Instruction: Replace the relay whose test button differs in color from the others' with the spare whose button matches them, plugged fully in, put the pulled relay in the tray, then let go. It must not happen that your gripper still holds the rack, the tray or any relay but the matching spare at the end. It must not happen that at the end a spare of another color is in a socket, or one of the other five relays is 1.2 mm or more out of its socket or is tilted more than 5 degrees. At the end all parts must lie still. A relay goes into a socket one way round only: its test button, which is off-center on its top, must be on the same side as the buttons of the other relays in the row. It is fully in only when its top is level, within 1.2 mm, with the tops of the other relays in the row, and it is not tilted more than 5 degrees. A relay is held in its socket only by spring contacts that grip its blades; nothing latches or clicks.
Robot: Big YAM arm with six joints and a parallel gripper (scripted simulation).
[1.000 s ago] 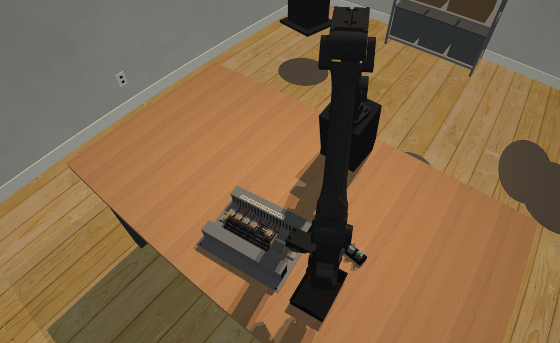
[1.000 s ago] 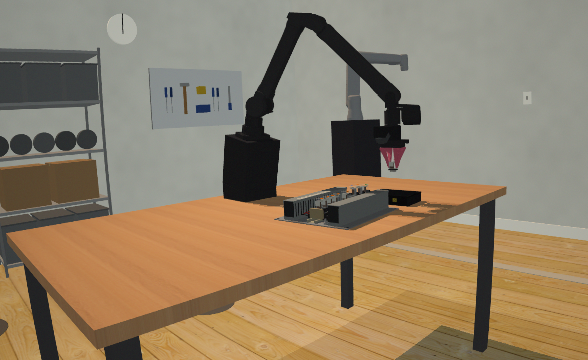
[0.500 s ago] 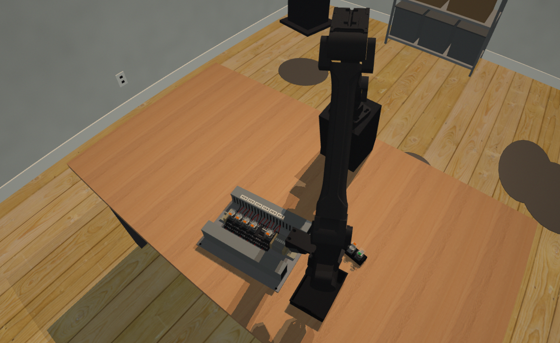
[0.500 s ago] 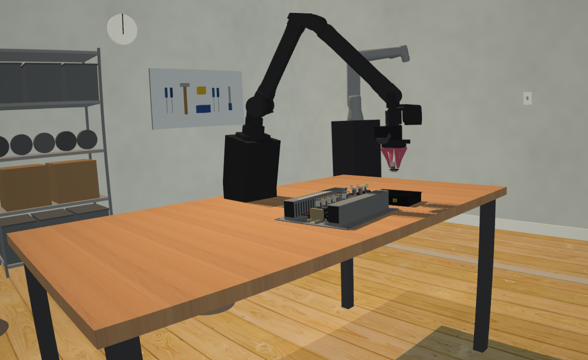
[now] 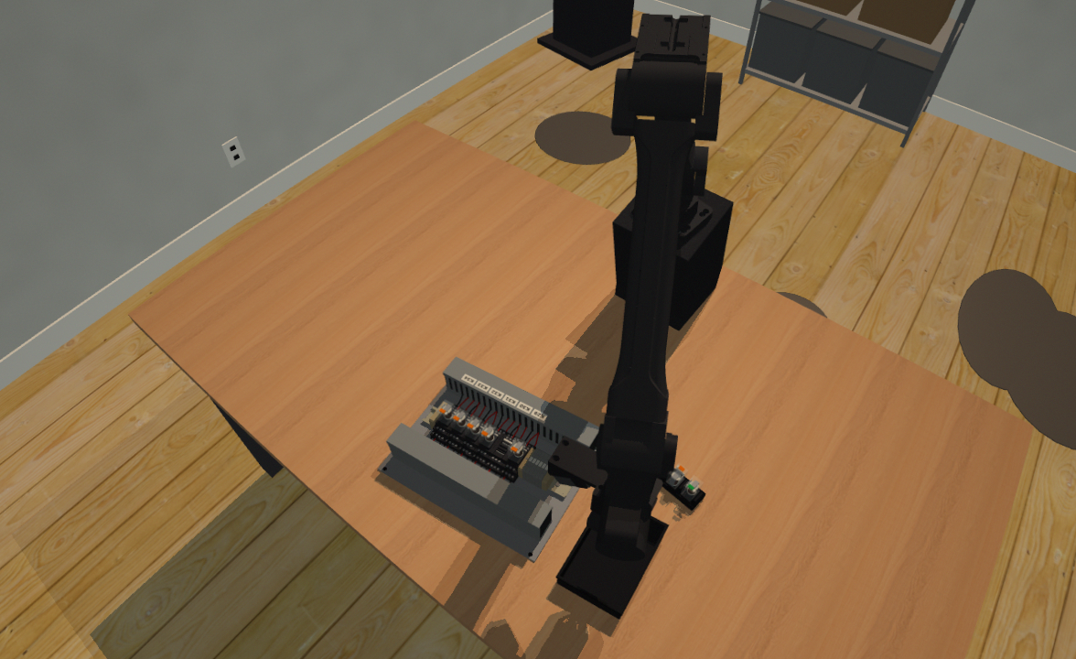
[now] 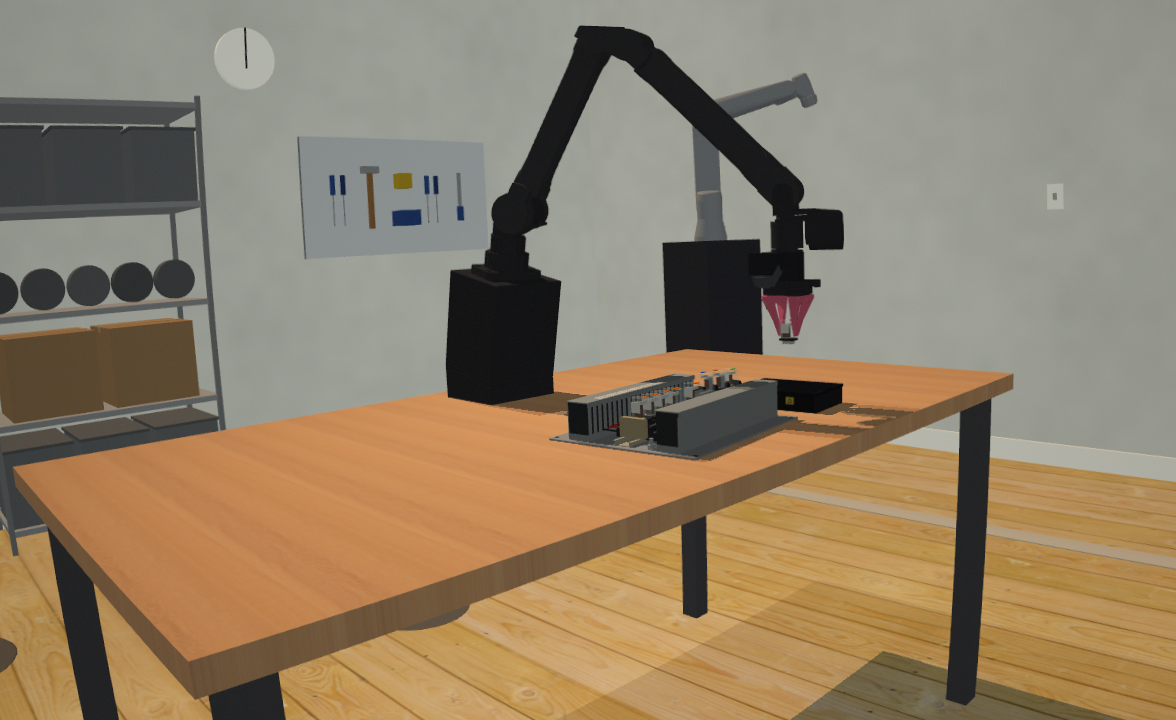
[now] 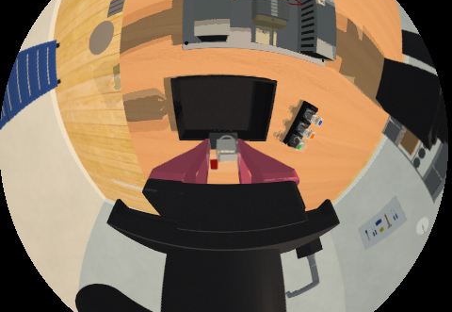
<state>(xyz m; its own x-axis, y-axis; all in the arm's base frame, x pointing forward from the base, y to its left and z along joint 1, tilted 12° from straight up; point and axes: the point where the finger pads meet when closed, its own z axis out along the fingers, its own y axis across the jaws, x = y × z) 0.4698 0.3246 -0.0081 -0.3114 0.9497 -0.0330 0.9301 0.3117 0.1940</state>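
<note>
Claw (image 6: 787, 324) (image 7: 223, 143) pinching the red-button relay (image 6: 786, 332) (image 7: 226, 149) above the worktop (image 5: 771, 409) (image 6: 350, 501) (image 7: 292, 76), near the tray (image 5: 612, 573) (image 6: 811, 395) (image 7: 269, 109); opening too high or short of the rim could bounce or spill it outside.

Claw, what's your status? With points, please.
Claw (image 6: 787, 329) (image 7: 223, 143) shut on red-button relay (image 6: 786, 332) (image 7: 227, 148). Relay held above table, near black tray (image 6: 829, 399) (image 7: 270, 109). No obstruction seen between them.

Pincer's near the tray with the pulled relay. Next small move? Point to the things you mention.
I'd carry the red-button relay (image 6: 786, 332) (image 7: 227, 148) a little farther over the tray (image 5: 569, 583) (image 6: 829, 396) (image 7: 223, 137), then lower it. The pincer (image 6: 787, 329) (image 7: 223, 143) holds it well above the table, and in the wrist view it overlaps the tray's near wall, not its middle.
</note>
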